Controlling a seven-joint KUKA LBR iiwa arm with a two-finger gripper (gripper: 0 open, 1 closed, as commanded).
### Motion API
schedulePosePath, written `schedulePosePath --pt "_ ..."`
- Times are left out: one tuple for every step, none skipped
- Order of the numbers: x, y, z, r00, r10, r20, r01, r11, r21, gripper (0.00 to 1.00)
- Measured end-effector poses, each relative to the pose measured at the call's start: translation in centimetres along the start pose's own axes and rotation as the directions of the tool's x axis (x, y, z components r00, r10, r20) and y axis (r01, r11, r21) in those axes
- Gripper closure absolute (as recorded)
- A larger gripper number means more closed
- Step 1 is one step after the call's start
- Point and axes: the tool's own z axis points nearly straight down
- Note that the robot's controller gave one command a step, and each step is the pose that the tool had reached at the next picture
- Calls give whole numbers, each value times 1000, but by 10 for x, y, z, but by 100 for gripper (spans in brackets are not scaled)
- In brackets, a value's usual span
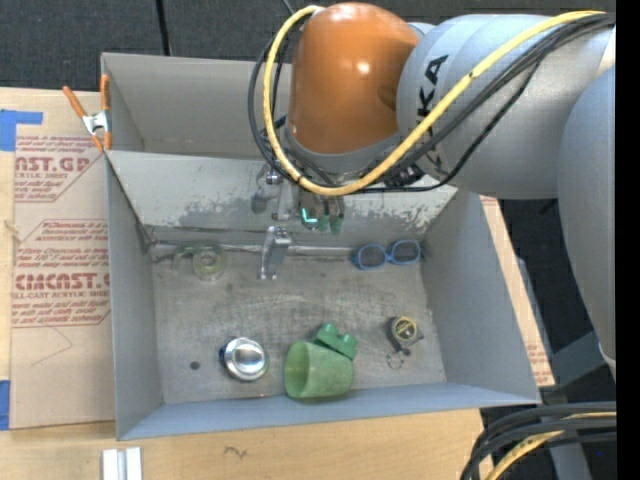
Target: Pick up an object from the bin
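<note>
My gripper (272, 250) hangs under the orange cover at the back of the bin, just above the floor by the rear wall. To its right lies a pair of blue goggles (386, 255), apart from it. A clear, glassy round thing (206, 261) rests to its left against the rear wall. Nothing shows in the gripper.
Near the front wall lie a shiny silver round cap (244, 358), a green plastic cup on its side (320, 368) and a small brass-coloured ring-like piece (403, 331). The arm and its cables cover the bin's back right corner.
</note>
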Motion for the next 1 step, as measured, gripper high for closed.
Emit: schedulePosePath --pt "97 21 172 992 -128 6 128 992 -1 0"
